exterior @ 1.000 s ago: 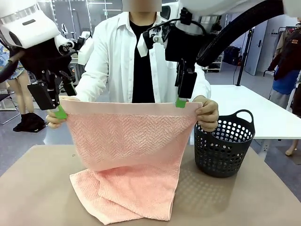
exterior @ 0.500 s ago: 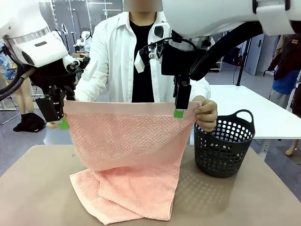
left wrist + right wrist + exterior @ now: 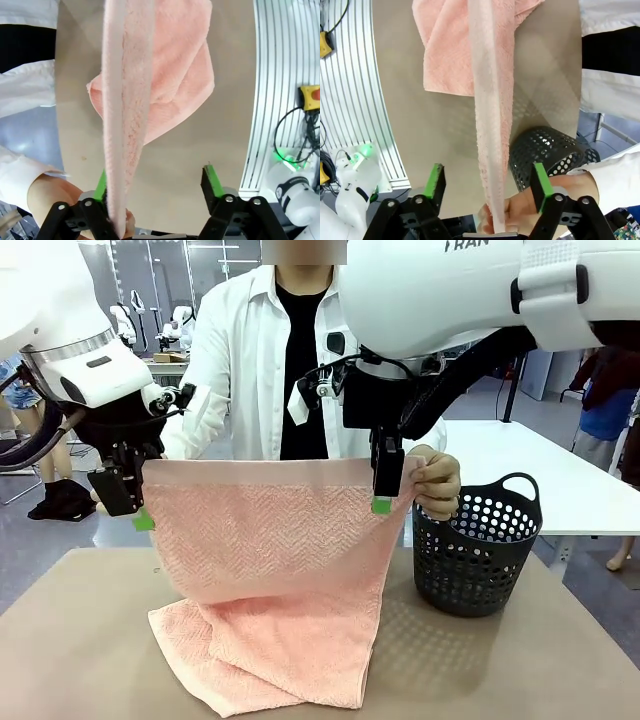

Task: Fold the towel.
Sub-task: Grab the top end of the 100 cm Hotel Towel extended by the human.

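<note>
**Towel held up over the table.** The salmon-pink terry cloth towel [image 3: 275, 540], herringbone-textured with a smooth plain band along its upper edge, hangs as a sheet above the brown table [image 3: 520, 660]. Its lower part lies crumpled on the table top.

We see the upper edge stretched level between the hands of a person in a white shirt at the far side. One hand [image 3: 438, 483] pinches the corner at picture right in the front view. The other hand [image 3: 47, 200], seen in the left wrist view, holds the opposite corner.

The left gripper [image 3: 156, 176] stands at that opposite corner with its fingers spread apart, released. The towel's edge runs against one green pad [image 3: 102, 184], and the other pad is well clear of the cloth.

The right gripper [image 3: 487, 182] straddles the upper edge just beside the person's hand. Its fingers are likewise apart, and the cloth passes between them unclamped.

A black perforated plastic basket [image 3: 475, 550] with a loop handle stands on the table beside the towel, on the right gripper's side.
</note>
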You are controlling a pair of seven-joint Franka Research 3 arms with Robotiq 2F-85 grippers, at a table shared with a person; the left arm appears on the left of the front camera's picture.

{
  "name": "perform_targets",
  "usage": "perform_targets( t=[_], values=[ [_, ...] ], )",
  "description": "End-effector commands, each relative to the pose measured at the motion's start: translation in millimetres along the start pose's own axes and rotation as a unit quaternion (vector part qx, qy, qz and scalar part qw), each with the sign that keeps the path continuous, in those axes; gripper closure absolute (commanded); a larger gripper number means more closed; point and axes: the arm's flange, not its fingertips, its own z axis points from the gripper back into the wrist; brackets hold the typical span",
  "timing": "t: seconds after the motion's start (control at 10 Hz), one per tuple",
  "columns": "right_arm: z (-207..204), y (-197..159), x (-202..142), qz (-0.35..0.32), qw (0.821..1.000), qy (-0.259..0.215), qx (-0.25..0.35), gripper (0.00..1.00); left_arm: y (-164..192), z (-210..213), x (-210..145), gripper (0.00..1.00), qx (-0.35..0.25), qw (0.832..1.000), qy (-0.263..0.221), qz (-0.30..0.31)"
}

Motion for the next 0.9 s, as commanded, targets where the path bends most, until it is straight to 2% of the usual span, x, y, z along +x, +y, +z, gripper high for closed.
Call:
perform_targets(
  t=[0.0,0.2,0.3,0.4,0.5,0.8],
  values=[
    [-0.4,5.6,-0.7,-0.012,1.000,-0.007,-0.015,1.00,0.0,-3.3,-2.1,1.00,0.008,1.000,-0.023,-0.010],
    [-0.5,4.3,-2.2,-0.016,1.000,-0.010,-0.016,1.00,0.1,-0.7,2.2,1.00,0.012,1.000,-0.025,-0.013],
    [-0.5,3.7,-2.9,-0.015,1.000,-0.011,-0.014,0.87,-0.3,-0.2,4.8,0.88,0.012,1.000,-0.021,-0.017],
    [0.4,3.9,-3.0,-0.015,1.000,-0.011,-0.013,0.97,0.3,-0.4,5.6,0.98,0.012,1.000,-0.019,-0.014],
    [0.9,3.5,-3.1,-0.016,1.000,-0.011,-0.015,1.00,0.6,-0.5,5.7,1.00,0.012,1.000,-0.015,-0.011],
    [2.5,3.5,-1.8,-0.013,1.000,-0.008,-0.016,1.00,1.1,2.7,6.4,1.00,0.017,1.000,-0.013,-0.008]
  ],
)
